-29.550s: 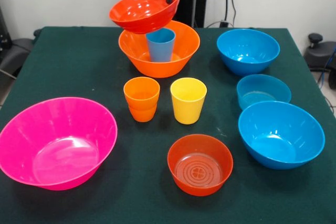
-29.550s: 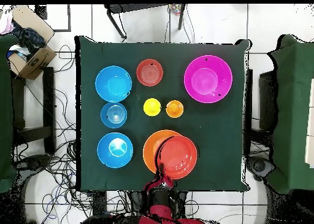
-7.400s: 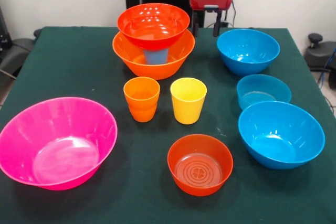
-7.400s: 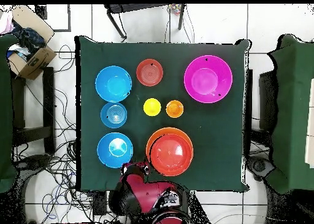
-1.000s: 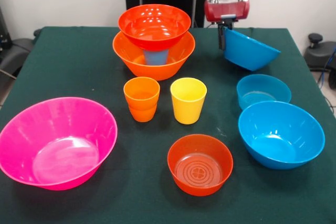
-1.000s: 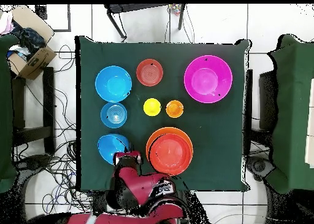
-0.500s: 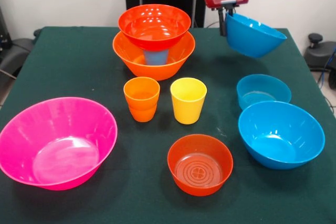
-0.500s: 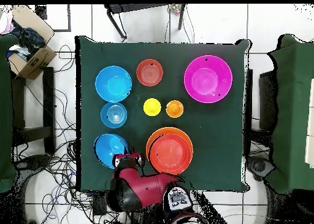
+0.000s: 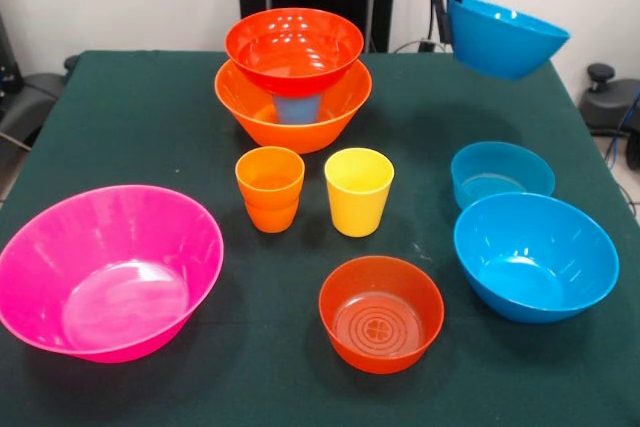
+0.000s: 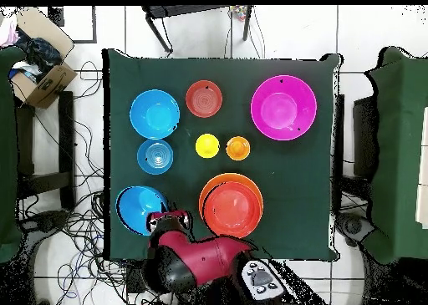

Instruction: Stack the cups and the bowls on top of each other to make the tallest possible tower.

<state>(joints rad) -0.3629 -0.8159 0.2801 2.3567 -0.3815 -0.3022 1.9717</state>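
My gripper (image 9: 447, 9) is shut on the left rim of a larger blue bowl (image 9: 507, 39) and holds it tilted, high above the table's far right corner; the overhead view shows the gripper (image 10: 160, 218) and that bowl (image 10: 137, 208) too. The tower (image 9: 292, 77) stands to the left: the big orange bowl (image 9: 255, 109), the blue cup (image 9: 296, 108) in it, and a red-orange bowl (image 9: 293, 47) on top. The orange cup (image 9: 270, 188) and the yellow cup (image 9: 358, 190) stand upright mid-table. The big pink bowl (image 9: 105, 267), a red-orange bowl (image 9: 381, 313), the small shallow blue bowl (image 9: 500, 173) and another blue bowl (image 9: 535, 256) rest on the table.
The table is covered in dark green cloth (image 9: 140, 117). In the overhead view a cardboard box (image 10: 40, 78) sits off the table at the top left, and cables lie on the floor around it.
The blue bowl has risen in my gripper and moved right in the front view over the last second. Everything else has stayed in place.
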